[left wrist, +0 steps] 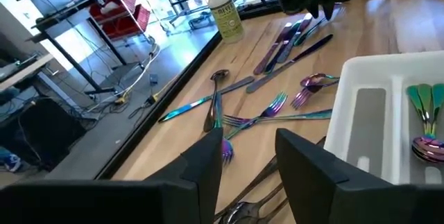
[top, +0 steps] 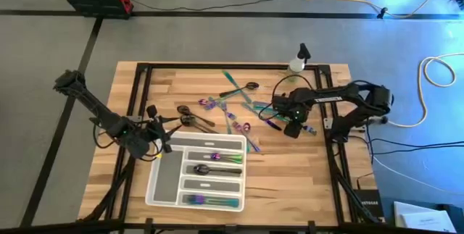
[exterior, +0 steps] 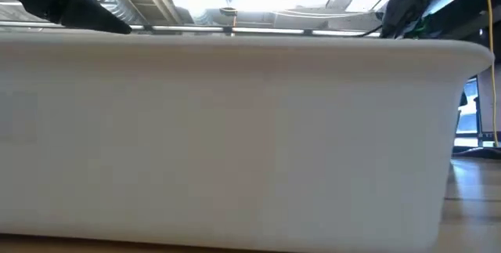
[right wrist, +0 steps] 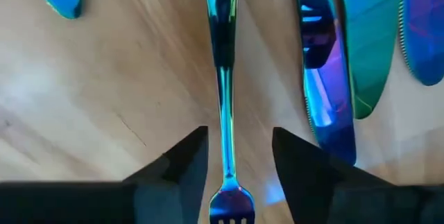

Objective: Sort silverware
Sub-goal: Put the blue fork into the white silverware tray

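Note:
Loose silverware (top: 232, 111), iridescent and dark, lies scattered on the wooden table beyond the white compartment tray (top: 156, 190). A few pieces lie in the tray's compartments (top: 210, 169). My right gripper (top: 290, 127) points down at the right end of the scatter. It is open, and its fingers (right wrist: 187, 165) stand on either side of an iridescent fork (right wrist: 223, 64) that lies flat on the wood. My left gripper (top: 165, 129) is open (left wrist: 248, 141) by the tray's far left corner, with dark pieces (top: 192, 117) just ahead of it.
A small spray bottle (top: 298, 60) stands at the table's far edge. Iridescent knives (right wrist: 333, 78) lie right beside the fork. The tray's white wall (exterior: 235, 143) fills the low view. Bare wood shows at the table's near right.

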Motion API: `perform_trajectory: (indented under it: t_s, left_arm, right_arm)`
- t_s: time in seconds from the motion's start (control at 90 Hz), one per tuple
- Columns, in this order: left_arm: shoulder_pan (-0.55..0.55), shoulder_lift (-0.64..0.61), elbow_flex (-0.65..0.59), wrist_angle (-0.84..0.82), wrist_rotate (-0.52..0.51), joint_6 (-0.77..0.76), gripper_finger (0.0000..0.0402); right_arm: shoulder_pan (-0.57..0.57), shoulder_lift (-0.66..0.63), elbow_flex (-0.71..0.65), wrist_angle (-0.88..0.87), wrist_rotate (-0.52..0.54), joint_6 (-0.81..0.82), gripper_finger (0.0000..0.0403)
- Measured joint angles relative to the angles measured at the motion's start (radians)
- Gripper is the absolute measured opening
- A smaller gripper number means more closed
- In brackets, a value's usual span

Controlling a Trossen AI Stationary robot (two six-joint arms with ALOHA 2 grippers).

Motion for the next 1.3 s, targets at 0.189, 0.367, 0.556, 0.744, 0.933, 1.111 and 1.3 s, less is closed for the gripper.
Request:
perform_trajectory:
  t_s: [0.189,0.367,0.556,0.744,0.933,1.111,1.3]
  left_arm:
    - [0.0,0.0,0.0,0.0,0.0,-0.004,0.0119]
    - [0.0,0.0,0.0,0.0,0.0,-0.005,0.0119]
    - [0.0,0.0,0.0,0.0,0.0,-0.007,0.0119]
    - [0.0,0.0,0.0,-0.002,0.001,-0.012,0.0119]
    - [0.0,0.0,0.0,-0.024,0.0,-0.032,0.0119]
    - [0.0,0.0,0.0,-0.026,0.0,-0.042,0.0119]
    - [0.0,0.0,0.0,-0.024,-0.001,-0.045,0.0119]
  right_arm:
    - [0.0,0.103,0.012,-0.009,0.001,-0.016,0.0132]
    - [0.002,0.115,0.027,-0.027,0.0,-0.019,0.0093]
    - [0.0,0.081,0.095,0.012,0.058,-0.028,0.0029]
    - [0.021,0.029,0.188,0.0,0.06,0.024,0.0005]
    - [0.09,-0.079,0.311,0.012,0.088,0.049,0.0001]
    - [0.14,-0.153,0.378,0.046,0.123,0.08,0.0001]
    - [0.137,-0.134,0.339,0.064,0.159,0.09,0.0014]
